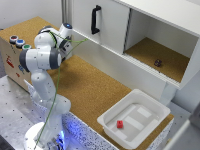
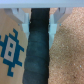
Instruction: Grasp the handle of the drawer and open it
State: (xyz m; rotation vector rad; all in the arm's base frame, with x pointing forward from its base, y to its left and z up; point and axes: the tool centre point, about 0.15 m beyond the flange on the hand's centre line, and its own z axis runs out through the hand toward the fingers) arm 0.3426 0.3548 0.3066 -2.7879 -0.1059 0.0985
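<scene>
You have the opening of the drawer ahead of you. In the exterior view a handle (image 1: 95, 19) sits near the top of the frame, just left of centre, on the cabinet's sliding door, and that white front is slid left, leaving the cabinet open at right. The gripper (image 1: 65, 30) is at upper left, near the cabinet's left edge but apart from that handle; whether anything is grasped I can't tell. What is left for you: pull the drawer out.

Whether the jaws stand apart or together cannot be told. The exterior view is too small there, and the wrist view shows only two pale finger bodies with a dark band between them, over a cork surface and a brown box face printed with a blue pattern.

On materials, the sliding door's handle is a slim black bar, upright, with bent ends, the only dark fitting on smooth, flat, white panels. To the right of the sliding door an open compartment has a cork floor with a small dark object (image 1: 158, 63) on it. The worktop (image 1: 85, 85) is speckled brown cork, matte and grainy. At lower right sits a white plastic tub (image 1: 150, 131), rounded at the corners and glossy, holding a small red block (image 1: 120, 124). At upper left a brown box (image 1: 10, 57) carries coloured round buttons.
</scene>
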